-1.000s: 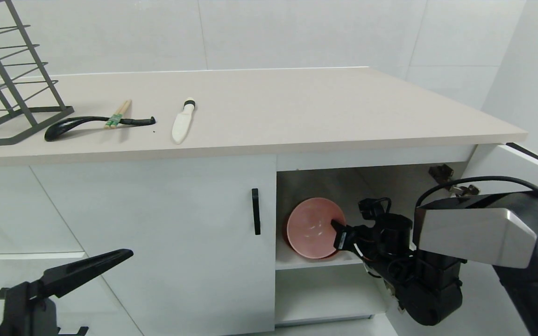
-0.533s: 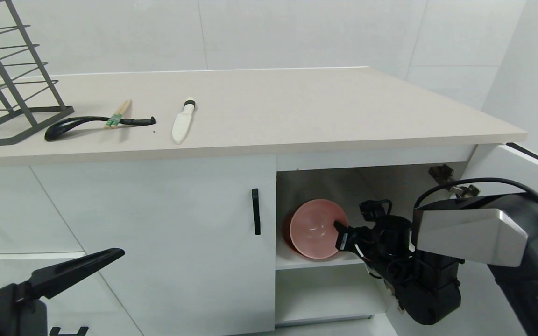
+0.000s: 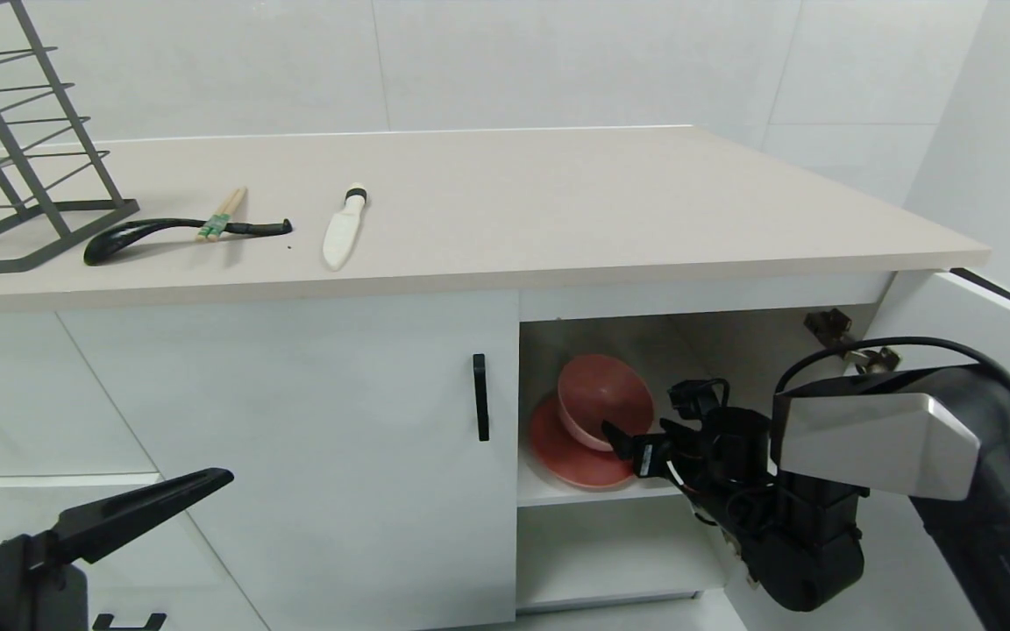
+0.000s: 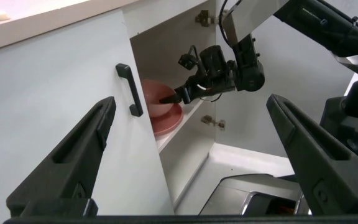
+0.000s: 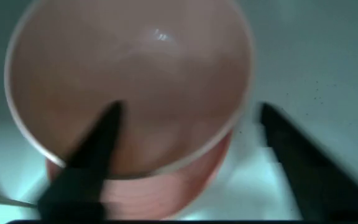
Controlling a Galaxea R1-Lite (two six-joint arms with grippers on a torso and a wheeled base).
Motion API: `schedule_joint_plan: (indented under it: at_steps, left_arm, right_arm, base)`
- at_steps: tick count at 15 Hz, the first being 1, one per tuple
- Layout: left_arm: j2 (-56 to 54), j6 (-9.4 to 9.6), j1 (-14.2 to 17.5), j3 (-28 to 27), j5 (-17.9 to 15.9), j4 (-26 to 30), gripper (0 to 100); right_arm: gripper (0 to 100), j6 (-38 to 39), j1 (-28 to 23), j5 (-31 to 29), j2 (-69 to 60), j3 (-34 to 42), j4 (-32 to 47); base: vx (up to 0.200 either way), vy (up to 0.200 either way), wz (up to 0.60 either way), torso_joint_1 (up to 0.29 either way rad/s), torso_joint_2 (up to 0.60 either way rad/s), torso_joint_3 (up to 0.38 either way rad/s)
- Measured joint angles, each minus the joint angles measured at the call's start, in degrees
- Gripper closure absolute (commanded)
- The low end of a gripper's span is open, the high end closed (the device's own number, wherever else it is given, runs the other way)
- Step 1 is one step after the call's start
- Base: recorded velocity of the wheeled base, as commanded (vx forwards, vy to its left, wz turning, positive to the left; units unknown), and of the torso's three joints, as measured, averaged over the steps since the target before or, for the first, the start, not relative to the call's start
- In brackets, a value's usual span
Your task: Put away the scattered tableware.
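Rack (image 3: 75, 230) edge-cropped, plate (image 3: 558, 456) seemingly half-hidden by bowl (image 3: 606, 399)

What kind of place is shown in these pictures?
Probably a kitchen: a countertop with a ladle, chopsticks, a knife and a wire rack, and an open cupboard below holding a pink bowl and plate.

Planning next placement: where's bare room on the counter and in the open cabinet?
Counter is bare from the knife rightward to its end; crowded from rack through ladle and chopsticks to the knife. Cabinet: lower shelf bare; upper shelf taken on its door side by plate, bowl and the right gripper.
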Motion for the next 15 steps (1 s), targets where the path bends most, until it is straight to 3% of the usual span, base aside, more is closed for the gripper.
schedule_joint_plan:
  at_steps: [9,15]
  left_arm:
    - [-0.11,0.00,0.00,0.05,-0.02,-0.02,0]
    - [-0.04,-0.18,0.00,-0.01,-0.02,-0.02,0]
  right_arm:
    - [0,-2.33,2.43,-2.46,-8.46,3.80,0.05]
    - [0,-2.90,6.55,-2.58,-19.41,18.99,0.05]
  base:
    - [0.000,0.000,0.00,0.000,0.00,0.000]
    - [0.000,0.000,0.00,0.000,0.00,0.000]
